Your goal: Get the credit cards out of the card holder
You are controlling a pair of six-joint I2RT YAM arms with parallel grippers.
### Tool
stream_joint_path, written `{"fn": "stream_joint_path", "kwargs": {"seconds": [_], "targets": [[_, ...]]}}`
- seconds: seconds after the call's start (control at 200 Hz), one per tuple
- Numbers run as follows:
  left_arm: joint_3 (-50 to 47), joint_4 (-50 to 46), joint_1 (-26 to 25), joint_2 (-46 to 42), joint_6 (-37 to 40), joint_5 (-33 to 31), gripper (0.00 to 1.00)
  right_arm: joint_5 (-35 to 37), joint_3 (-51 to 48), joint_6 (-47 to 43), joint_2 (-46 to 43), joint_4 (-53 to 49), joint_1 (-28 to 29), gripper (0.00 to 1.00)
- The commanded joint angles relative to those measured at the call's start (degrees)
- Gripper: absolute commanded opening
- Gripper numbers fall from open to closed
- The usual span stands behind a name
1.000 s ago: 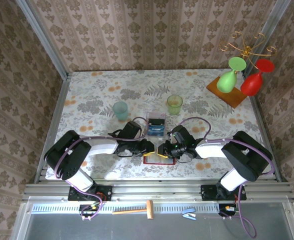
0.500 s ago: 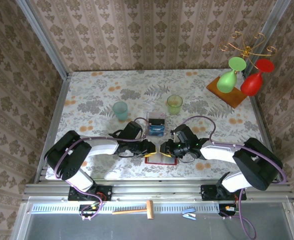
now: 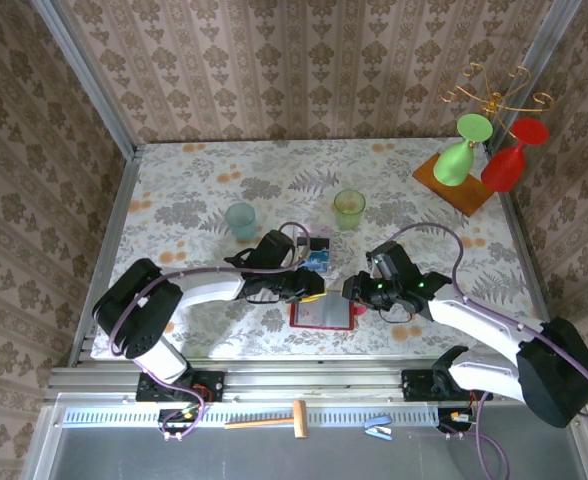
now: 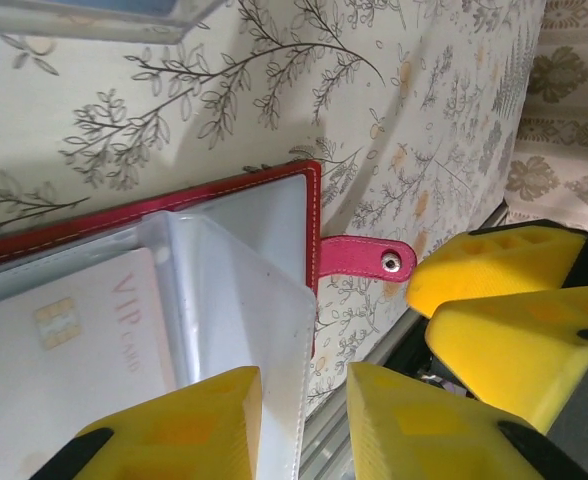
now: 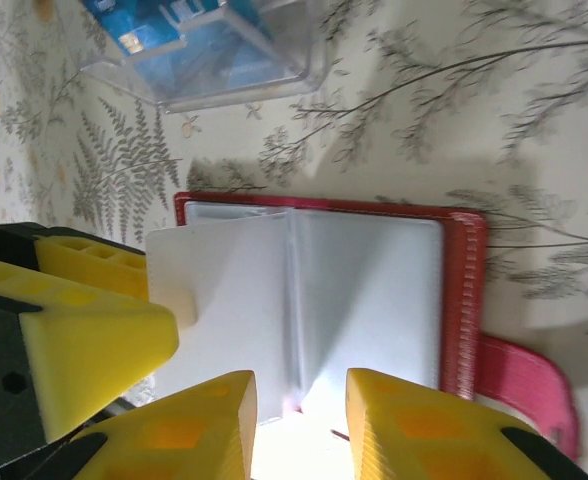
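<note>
Biggest change from a second ago: the right arm (image 3: pixel 479 322) has unfolded, with its elbow swung out toward 4 o'clock. The left arm (image 3: pixel 204 288) has crept toward 3 o'clock and now covers part of the small clear plastic box (image 5: pixel 274 75), which sits at 12 o'clock of the wallet. That wallet, the small red bifold card holder (image 3: pixel 322 314), lies open at 6 o'clock on the floral-print table (image 3: pixel 174 200), and far more of its pale inside shows than before. The right gripper (image 5: pixel 299 378) has backed off its middle to the 2 o'clock corner, yellow jaws a little apart over the near sleeve, nothing pinched that I can see. The left gripper (image 4: pixel 302 372) sits at the 11 o'clock edge, jaws also slightly spread, with the edge of a clear plastic sleeve (image 4: pixel 244 300) running into the gap. A bright blue card (image 5: pixel 189 45) is in the box. The white-pink card (image 4: pixel 84 350) is tucked in the holder and reads "VIP CARD" beside a gold chip (image 4: pixel 56 320). The red snap tab (image 4: pixel 359 260) sticks out sideways.
</note>
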Motion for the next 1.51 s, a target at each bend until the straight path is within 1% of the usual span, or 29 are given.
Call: {"fn": "stream_joint_path", "kwargs": {"seconds": [0.0,0.18,0.325,0.685,1.025,1.235,1.32,1.415,1.5], "targets": [[2.65,-1.11,-1.21,2.25,0.4,2.0,0.3,3.89,0.98,-3.53,-2.93,-8.79,-1.46,0.32],[5.47,-0.81,-2.73,5.28,0.23,2.44,0.32,4.84,-0.21,-5.15,-5.7,-12.22,-3.63,0.33],[7.08,-0.52,-3.79,7.46,-0.11,2.56,0.34,4.35,-1.48,-5.54,-6.03,-12.3,-4.6,0.34],[8.15,-0.33,-5.19,10.9,-0.47,2.36,0.36,-0.32,-4.43,-4.98,-1.57,-5.75,-4.91,0.35],[8.13,-0.48,-5.19,11.38,-0.4,2.3,0.37,-2.87,-6.42,-3.78,2.9,0.44,-4.87,0.34],[7.72,-0.64,-4.66,9.63,-0.4,1.62,0.37,-2.93,-6.68,-3.41,4.39,2.49,-4.87,0.28],[6.98,-0.76,-3.94,8.1,-0.23,1.13,0.37,-2.87,-6.66,-3.19,5.15,3.39,-4.87,0.24],[5.74,-0.91,-2.96,6.2,-0.12,0.79,0.37,-3.38,-6.5,-2.92,6.33,4.34,-4.87,0.16],[4.47,-1.36,-1.94,4.43,0.2,0.78,0.37,-3.74,-6.28,-2.6,7.15,5.31,-4.87,0.15]]}}
